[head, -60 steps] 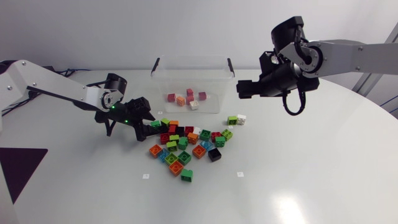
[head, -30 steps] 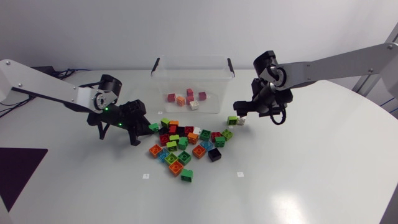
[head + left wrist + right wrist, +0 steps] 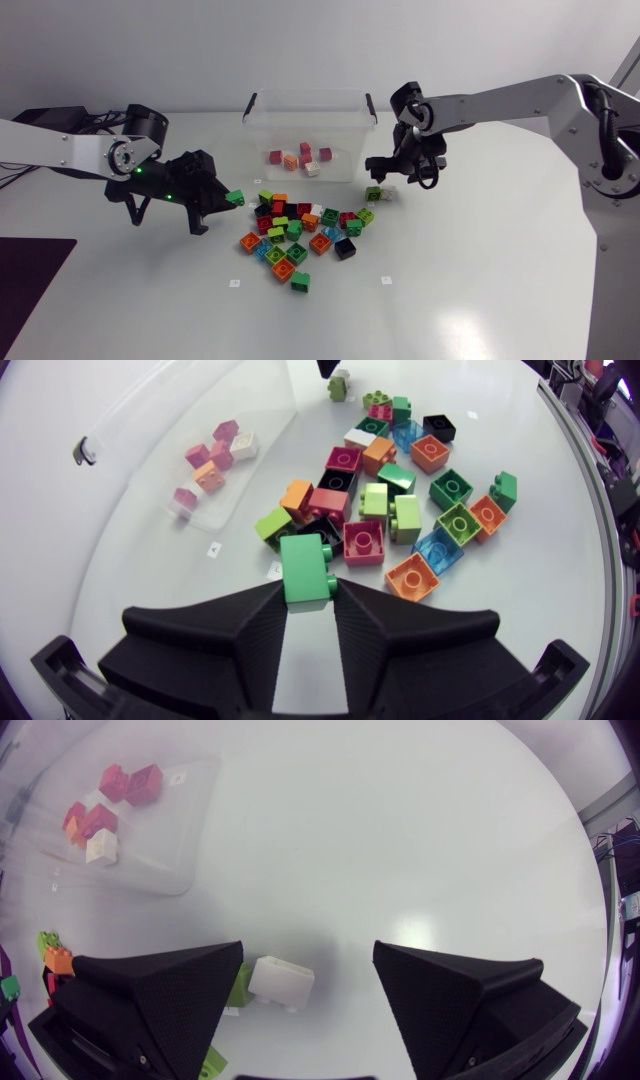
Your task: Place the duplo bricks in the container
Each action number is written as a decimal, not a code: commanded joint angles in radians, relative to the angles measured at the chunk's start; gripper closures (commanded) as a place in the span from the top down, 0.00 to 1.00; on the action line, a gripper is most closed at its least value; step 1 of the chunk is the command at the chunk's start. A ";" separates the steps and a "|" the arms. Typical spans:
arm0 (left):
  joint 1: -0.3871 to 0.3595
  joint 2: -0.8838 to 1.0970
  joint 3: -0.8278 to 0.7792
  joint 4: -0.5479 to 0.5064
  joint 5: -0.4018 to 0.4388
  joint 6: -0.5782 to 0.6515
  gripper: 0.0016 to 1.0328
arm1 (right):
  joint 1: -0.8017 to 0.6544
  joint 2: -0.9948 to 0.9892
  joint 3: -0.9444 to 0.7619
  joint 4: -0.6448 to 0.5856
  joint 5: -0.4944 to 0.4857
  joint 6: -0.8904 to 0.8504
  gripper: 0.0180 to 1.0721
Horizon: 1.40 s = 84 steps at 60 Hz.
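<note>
Left gripper (image 3: 308, 598) is clamping a green brick (image 3: 306, 566) endwise, hanging beside the brick pile (image 3: 300, 235), with the clear container (image 3: 345, 140) sitting beyond it. Right gripper (image 3: 308, 960) is gaping wide, a white brick (image 3: 282, 982) lying between its fingers, nearer the container.

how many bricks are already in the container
6, clustered on the floor of the container: four pink or red bricks, one orange brick, one white brick. None seem hidden.

White round table (image 3: 500, 290), glossy, w/ light glare. Several small white sq. tags (image 3: 234, 283) on it, spread about.
</note>
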<state>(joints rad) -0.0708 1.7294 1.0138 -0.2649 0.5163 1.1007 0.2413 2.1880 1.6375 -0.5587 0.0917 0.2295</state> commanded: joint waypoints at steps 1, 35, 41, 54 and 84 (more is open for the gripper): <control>0.006 -0.077 -0.023 -0.020 0.011 0.014 0.23 | 0.019 0.038 0.016 -0.023 0.013 0.033 0.86; -0.090 -0.188 0.098 -0.069 0.013 -0.174 0.23 | 0.006 0.009 -0.093 0.006 0.028 0.037 0.69; -0.098 -0.186 0.124 -0.053 0.013 -0.214 0.23 | 0.013 0.009 -0.077 0.006 0.028 0.042 0.67; -0.100 -0.171 0.175 -0.014 0.008 -0.285 0.23 | 0.039 0.029 -0.041 -0.003 0.037 0.056 0.60; -0.121 -0.041 0.324 0.095 -0.056 -0.466 0.23 | 0.030 0.047 -0.008 -0.015 0.060 0.060 0.41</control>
<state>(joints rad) -0.1749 1.6619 1.2957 -0.1837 0.4629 0.6720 0.2790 2.2040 1.6123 -0.5579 0.1398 0.2623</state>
